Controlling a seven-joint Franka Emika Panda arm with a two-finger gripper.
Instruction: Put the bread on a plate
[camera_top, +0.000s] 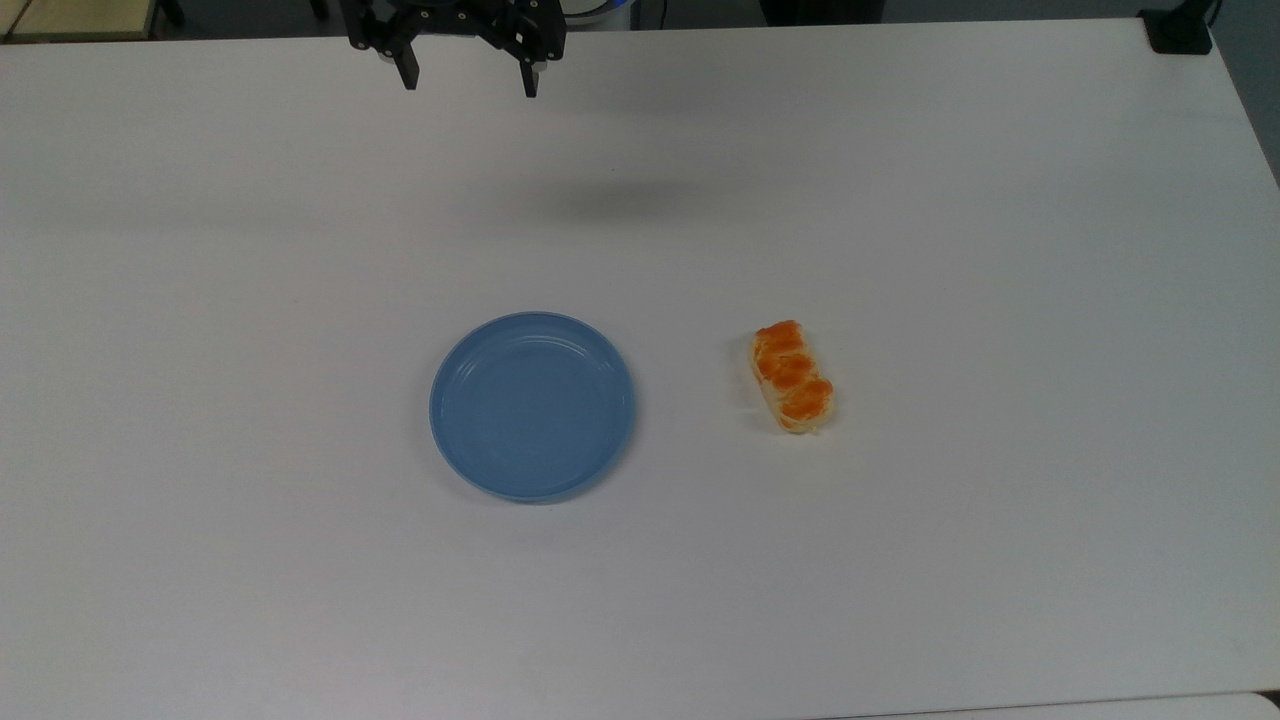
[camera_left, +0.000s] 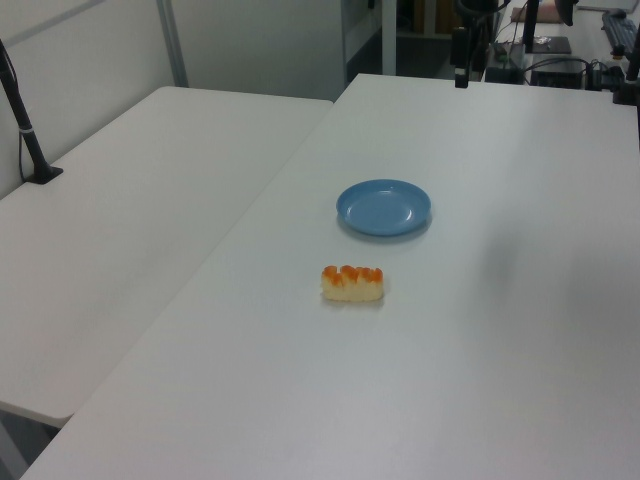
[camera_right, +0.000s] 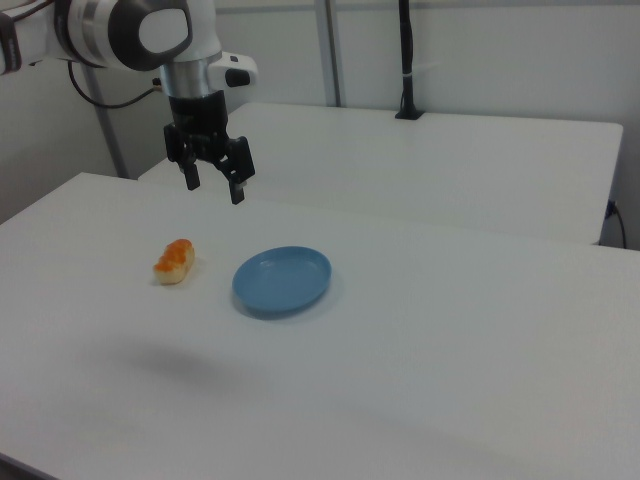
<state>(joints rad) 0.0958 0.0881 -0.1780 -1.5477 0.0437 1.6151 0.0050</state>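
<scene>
The bread (camera_top: 792, 376) is a small braided bun with orange-brown lumps, lying on the white table right of the plate in the top view; it also shows as the bread (camera_left: 352, 284) and the bread (camera_right: 174, 261). The plate (camera_top: 532, 405), round and light blue, lies empty mid-table, seen too as the plate (camera_left: 384, 207) and the plate (camera_right: 282, 279). My gripper (camera_top: 468, 84) hangs high over the table's far edge in the top view, open, with nothing between its fingers. In the right view the gripper (camera_right: 213, 187) is above and between bread and plate.
The white table (camera_top: 200, 300) has wide bare surface all around. A second white table (camera_left: 140, 190) adjoins it on the left view's left. A black post (camera_top: 1178, 30) stands at the top view's far right corner. Cables and equipment (camera_left: 560, 60) sit beyond the far edge.
</scene>
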